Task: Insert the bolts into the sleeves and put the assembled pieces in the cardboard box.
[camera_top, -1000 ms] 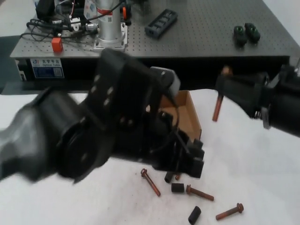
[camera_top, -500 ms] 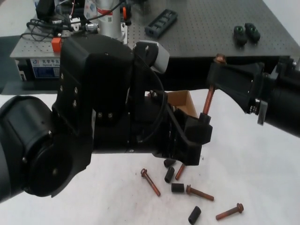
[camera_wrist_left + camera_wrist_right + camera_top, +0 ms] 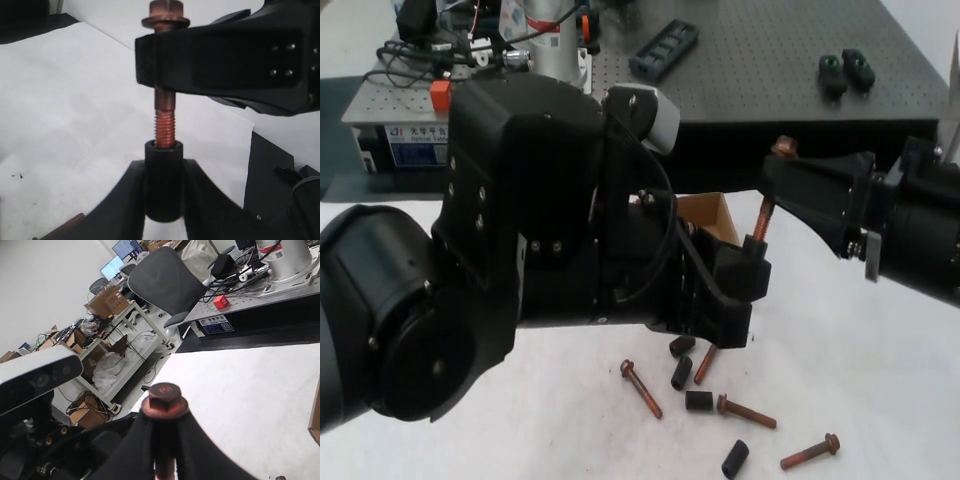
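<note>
- Left hand (image 3: 164, 200) is closed on a black sleeve (image 3: 163, 172), one finger on each side of it, with the sleeve's open mouth facing up
- Right hand (image 3: 162, 437) is clamped on a copper bolt (image 3: 164, 117), gripping the smooth shank just under the hexagonal head so the threaded end hangs down
- The bolt's long axis is upright and looks in line with the sleeve's bore. The thread tip sits inside the sleeve's mouth, and I cannot tell how far it has gone in
- The sleeve lies straight below the right hand, so the coming move is probably a straight push down along the bolt's axis. Any tilt could jam the thread on the rim
- Room for that push is short: only the bare shank and thread between the right hand's fingers and the sleeve's rim. The fingers would meet the rim before the head seats, so a release or regrip seems likely
- In the high view the cardboard box (image 3: 718, 222) stands just to the far side of the left hand, partly hidden by that arm. That makes the left arm the nearer one for the drop
- On the near side, loose bolts (image 3: 747, 411) and loose sleeves (image 3: 699, 401) lie scattered on the white-covered bench (image 3: 860, 380), well below the two hands
</note>
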You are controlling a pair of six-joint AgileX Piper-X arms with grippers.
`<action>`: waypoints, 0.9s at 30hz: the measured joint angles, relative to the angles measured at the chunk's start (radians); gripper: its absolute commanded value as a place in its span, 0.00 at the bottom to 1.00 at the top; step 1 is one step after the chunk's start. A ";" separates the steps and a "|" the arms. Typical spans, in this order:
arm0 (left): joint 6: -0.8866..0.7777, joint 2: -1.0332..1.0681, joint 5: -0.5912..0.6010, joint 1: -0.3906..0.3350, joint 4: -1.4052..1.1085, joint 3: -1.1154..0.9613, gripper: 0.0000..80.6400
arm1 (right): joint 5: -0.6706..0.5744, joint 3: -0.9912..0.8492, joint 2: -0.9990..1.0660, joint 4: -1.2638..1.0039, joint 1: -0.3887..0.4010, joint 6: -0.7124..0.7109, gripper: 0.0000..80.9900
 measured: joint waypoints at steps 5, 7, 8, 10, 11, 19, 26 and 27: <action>0.012 0.000 0.000 0.000 0.000 0.000 0.01 | 0.002 0.000 0.000 0.000 0.000 -0.003 0.06; 0.026 0.000 0.000 0.000 0.000 0.000 0.01 | -0.017 0.000 0.002 0.005 0.000 -0.003 0.24; 0.036 0.000 0.000 0.000 0.000 0.000 0.01 | -0.019 0.000 0.002 0.006 0.000 -0.005 0.37; 0.050 0.000 -0.002 0.000 0.000 0.000 0.01 | -0.051 0.000 0.012 0.008 0.000 -0.008 0.57; 0.066 0.000 -0.003 0.000 0.000 0.000 0.01 | -0.066 0.000 0.017 0.010 0.000 -0.008 0.59; 0.112 0.035 -0.267 0.020 -0.089 -0.006 0.01 | -0.102 0.000 0.017 0.018 -0.022 0.020 0.54; -0.087 0.299 -0.324 0.135 -0.061 -0.215 0.01 | -0.044 0.000 -0.149 0.183 -0.140 0.010 0.54; -0.112 0.350 -0.327 0.148 -0.033 -0.264 0.01 | -0.030 0.000 -0.190 0.228 -0.169 -0.003 0.54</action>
